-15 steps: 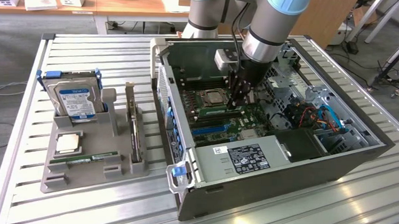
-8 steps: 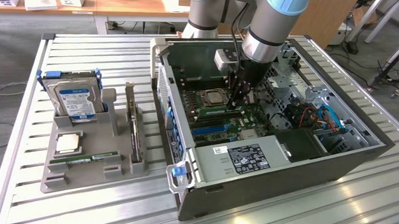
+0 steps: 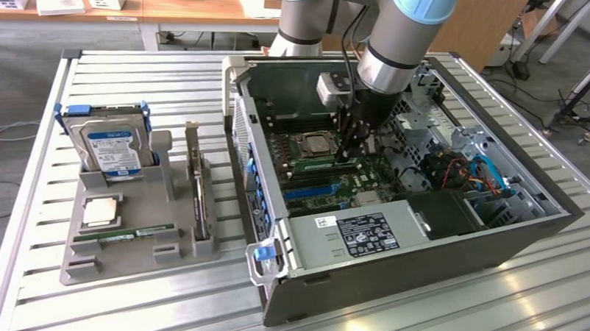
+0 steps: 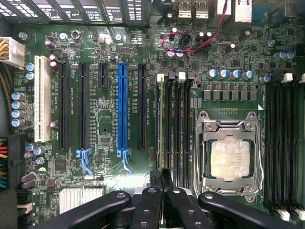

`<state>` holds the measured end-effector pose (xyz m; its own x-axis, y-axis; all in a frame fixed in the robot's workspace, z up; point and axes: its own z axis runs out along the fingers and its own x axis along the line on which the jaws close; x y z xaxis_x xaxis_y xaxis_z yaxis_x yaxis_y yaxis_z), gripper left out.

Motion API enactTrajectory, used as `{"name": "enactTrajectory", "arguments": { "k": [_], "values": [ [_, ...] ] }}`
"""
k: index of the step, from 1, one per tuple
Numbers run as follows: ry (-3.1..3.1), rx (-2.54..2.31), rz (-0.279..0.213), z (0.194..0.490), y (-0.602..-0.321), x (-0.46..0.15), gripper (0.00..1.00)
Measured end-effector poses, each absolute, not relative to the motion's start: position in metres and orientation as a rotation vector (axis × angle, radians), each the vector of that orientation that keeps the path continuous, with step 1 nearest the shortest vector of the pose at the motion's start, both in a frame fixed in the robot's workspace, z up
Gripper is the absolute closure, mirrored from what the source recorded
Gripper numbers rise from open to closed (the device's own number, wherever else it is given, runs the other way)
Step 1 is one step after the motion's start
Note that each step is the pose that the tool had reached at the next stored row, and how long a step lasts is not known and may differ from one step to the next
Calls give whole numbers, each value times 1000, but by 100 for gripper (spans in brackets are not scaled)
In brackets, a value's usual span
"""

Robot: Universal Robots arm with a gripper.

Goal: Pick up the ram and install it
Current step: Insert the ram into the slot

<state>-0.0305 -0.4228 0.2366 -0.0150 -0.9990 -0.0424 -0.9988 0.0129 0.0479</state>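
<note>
The ram [image 4: 158,124] is already standing in a slot beside the processor socket [image 4: 230,155] — the gripper [image 4: 160,177] is pinching its end narrowly — seating is seemingly remaining.

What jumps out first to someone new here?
The arm inside the open PC case, gripper low over the motherboard beside the CPU. At the exterior view's left, a grey tray holds a hard drive and the ram.
</note>
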Motion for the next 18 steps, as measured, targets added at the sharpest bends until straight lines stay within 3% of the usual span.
{"name": "enactTrajectory", "arguments": {
  "k": [18],
  "values": [
    [-2233,2203,-100,235,-422,-31,88]
  ]
}}
